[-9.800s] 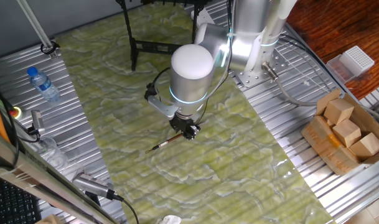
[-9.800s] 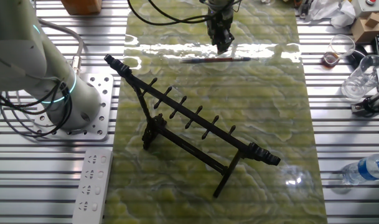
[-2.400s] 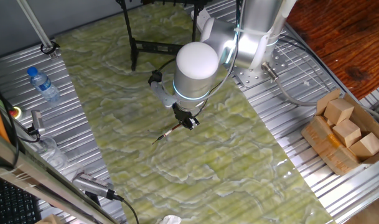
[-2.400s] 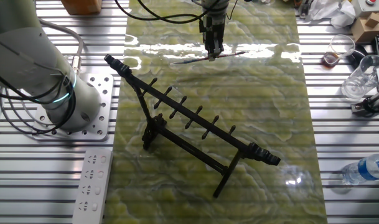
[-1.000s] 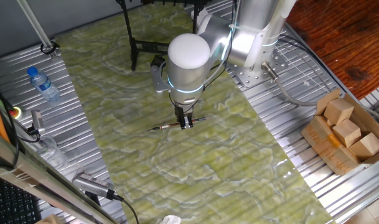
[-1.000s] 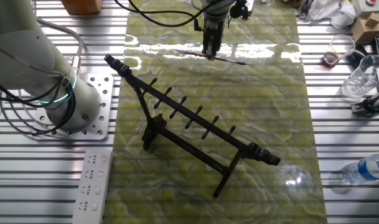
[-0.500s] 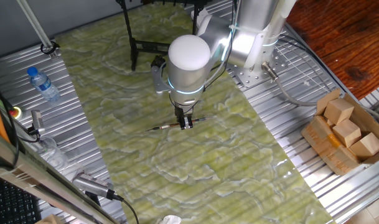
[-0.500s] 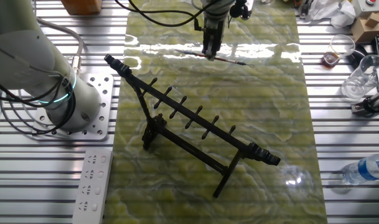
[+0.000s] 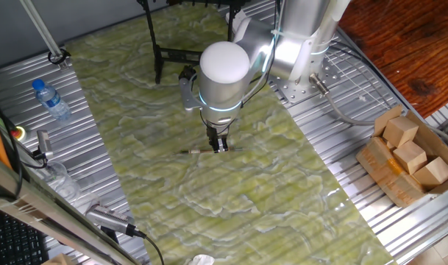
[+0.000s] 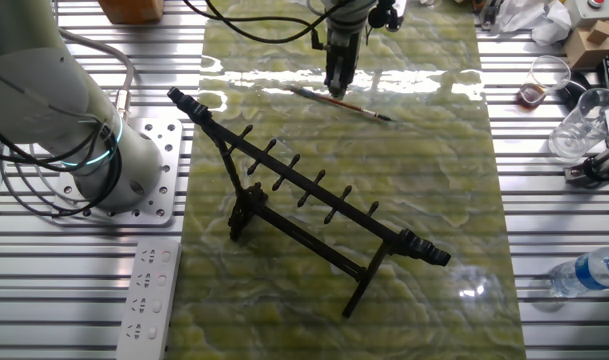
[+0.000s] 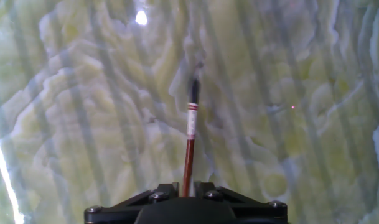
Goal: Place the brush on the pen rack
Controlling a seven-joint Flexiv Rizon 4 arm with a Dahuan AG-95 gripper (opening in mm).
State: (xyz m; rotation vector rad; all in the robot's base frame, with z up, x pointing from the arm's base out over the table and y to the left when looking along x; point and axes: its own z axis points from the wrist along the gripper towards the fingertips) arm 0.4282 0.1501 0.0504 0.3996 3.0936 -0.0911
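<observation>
Claw (image 10: 337, 88) is clamped on the brush (image 10: 356, 104) at top centre of the counter (image 10: 434, 200), stick running diagonally; pen rack (image 10: 314, 200) sits well apart, toward mid-frame

Water bottle (image 9: 51, 100), power strip (image 10: 147, 296) — cardboard box (image 9: 407, 158) of blocks.

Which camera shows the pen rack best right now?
The other fixed view: the whole pen rack shows there, crossbar, pegs and legs, with the brush in the gripper beyond it. One fixed view catches only the rack's lower bars at the top edge. The hand view shows no rack.
</observation>
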